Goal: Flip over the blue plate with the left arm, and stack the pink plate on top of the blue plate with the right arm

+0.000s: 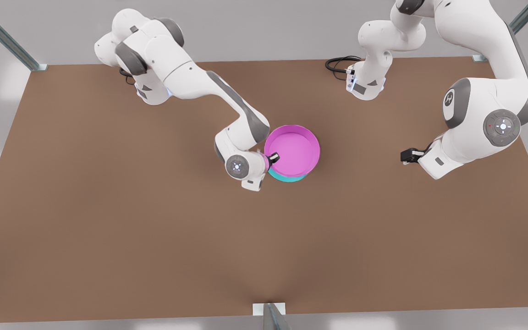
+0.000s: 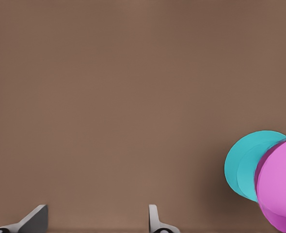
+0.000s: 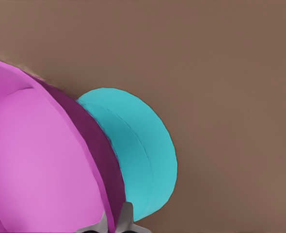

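Found the right gripper (image 1: 274, 159) pinched shut on the near rim of the pink plate (image 1: 291, 146), one finger inside the wall and one outside, going by the right wrist view. Saw the blue plate (image 1: 287, 178) just under and slightly past that gripper, peeking out from beneath the pink one as a thin crescent on the brown surface (image 1: 108, 206). Looked flipped already, judging by the flat base facing up in the right wrist view, so called the step in hand the stacking itself. Couldn't tell whether the two plates were touching or just overlapping with a gap. Spotted the left gripper (image 1: 406, 156) well off to the far side of the plates from the right gripper, fingers spread with nothing between them, hanging over bare surface and waiting. To do this bit well: needed to nudge the pink plate toward the exposed blue crescent to get the rims concentric, level it out to keep it from landing on one edge, then ease straight down and only let go once seated. Biggest worry, probably: dragging the blue plate sideways with the lower finger, or opening too early and letting the pink one slide off the smooth upturned base. Would also have pulled the fingers out straight up after release, not sideways.
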### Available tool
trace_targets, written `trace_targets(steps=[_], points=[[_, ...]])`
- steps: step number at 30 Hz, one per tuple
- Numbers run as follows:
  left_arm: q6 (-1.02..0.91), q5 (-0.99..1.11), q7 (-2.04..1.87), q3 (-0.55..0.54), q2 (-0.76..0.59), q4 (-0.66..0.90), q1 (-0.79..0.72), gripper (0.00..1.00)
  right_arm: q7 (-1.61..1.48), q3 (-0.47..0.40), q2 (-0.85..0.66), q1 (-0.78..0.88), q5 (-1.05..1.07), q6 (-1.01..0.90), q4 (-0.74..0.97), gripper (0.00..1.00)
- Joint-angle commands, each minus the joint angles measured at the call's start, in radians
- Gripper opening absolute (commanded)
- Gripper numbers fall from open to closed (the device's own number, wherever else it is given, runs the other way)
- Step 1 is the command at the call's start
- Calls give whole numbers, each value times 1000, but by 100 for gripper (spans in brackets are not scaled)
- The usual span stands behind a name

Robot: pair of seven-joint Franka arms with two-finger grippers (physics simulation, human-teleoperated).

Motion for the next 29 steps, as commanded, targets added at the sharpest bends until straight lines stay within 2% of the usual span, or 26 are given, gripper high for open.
trace_targets(steps=[1, 5, 7, 12, 13, 14, 16, 17, 18, 19, 21, 23, 24, 26, 29], points=[[0, 0, 0, 0, 0, 0, 0, 100, 2, 0, 3, 0, -7, 2, 0, 21], [0, 2, 0, 0, 0, 0, 0, 100, 2, 0, 30, 6, -5, 19, 3, 21], [0, 3, 0, 0, 0, 0, 0, 100, -1, 0, 44, 6, -5, 34, 6, 41], [0, 3, 0, 0, 0, 0, 0, 100, -2, 0, 63, 5, -5, 32, 34, 76], [0, 3, 0, 0, 0, 0, 0, 100, -1, 2, 63, 6, -4, 34, 34, 95], [-2, 3, 0, 0, 0, 0, 0, 100, -1, 2, 60, 6, -5, 32, 34, 100], [2, 6, 0, 0, 0, 0, 0, 100, -1, -4, 1, 2, -8, -33, 29, 100], [2, 8, 0, 0, 0, 0, 0, 100, 4, -26, -106, -26, -13, -196, 14, 100], [2, 8, 0, 0, 0, 0, 0, 100, 56, -109, -218, -54, -18, -394, 6, 100], [2, 8, -2, -2, 0, 0, 0, 100, 136, -167, -304, -94, -70, -514, 9, 100], [2, 9, -2, -2, -2, 2, 0, 100, 150, -178, -448, -256, -367, -535, 6, 100], [2, 8, 3, -6, -3, 15, 0, 100, 145, -172, -503, -377, -412, -477, -20, 100], [2, 0, 3, -6, -3, 21, 2, 100, 110, -167, -556, -428, -433, -417, -101, 100], [2, -8, 2, -6, -8, 23, 0, 100, 2, -164, -568, -483, -473, -412, -99, 100], [2, -4, -8, -6, -8, 23, 0, 100, 2, -164, -505, -482, -512, -422, 6, 100]])
